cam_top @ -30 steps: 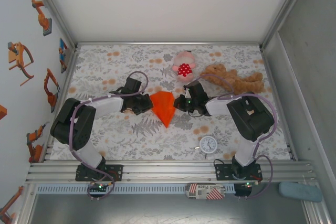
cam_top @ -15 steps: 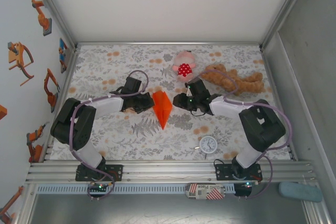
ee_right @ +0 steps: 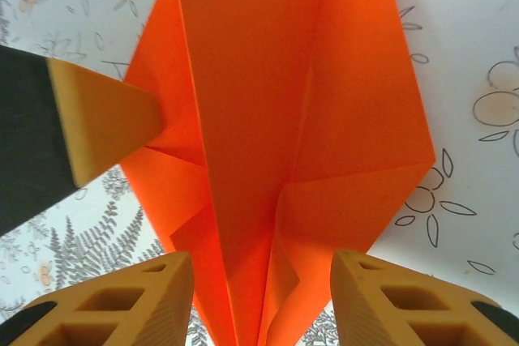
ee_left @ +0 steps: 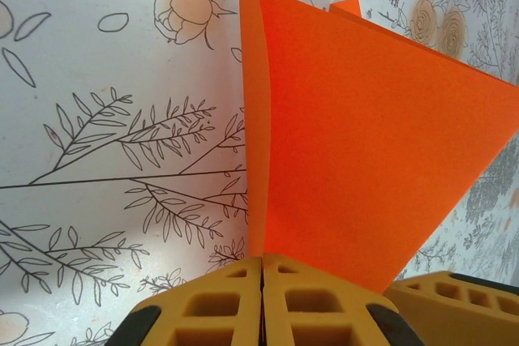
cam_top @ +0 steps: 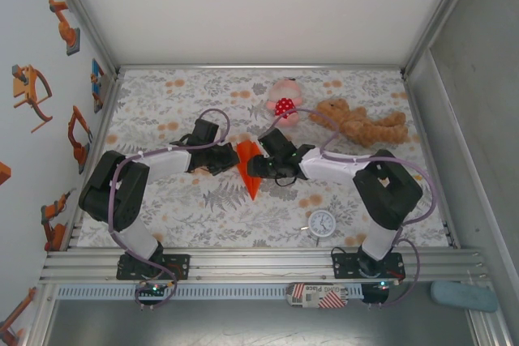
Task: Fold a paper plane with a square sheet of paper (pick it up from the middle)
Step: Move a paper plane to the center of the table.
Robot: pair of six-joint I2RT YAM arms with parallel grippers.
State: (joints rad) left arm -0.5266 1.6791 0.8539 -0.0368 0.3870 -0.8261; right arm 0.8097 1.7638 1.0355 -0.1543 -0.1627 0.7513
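The paper [cam_top: 250, 169] is already folded to a narrow orange wedge. It lies on the table a little nearer to the arms than the pink toy [cam_top: 284, 101] and slightly to the left of it, with its point turned away from the toy.

The left claw [ee_left: 261, 263] is closed flat on one edge of the paper, and a fold stands up just beyond its fingers. The right claw [ee_right: 261, 281] is over the wedge with its jaws apart. The centre crease runs in the gap between them, and I see no contact.

I judge that the paper is very light and thin. It is stiff only along the creases and will bend or crumple under a hard pinch. It can also slide easily on the smooth patterned cloth. The best hold is probably on the doubled layers at the centre crease, near the middle of the wedge. The loose single flaps should be avoided.

The paper has no print. A clock [cam_top: 322, 223] lies well nearer to the arms than the toy, and its numbers are too small to read. Past the table edge, far from the toy, is a red-and-white striped label [cam_top: 318, 295]. Its words are not legible.
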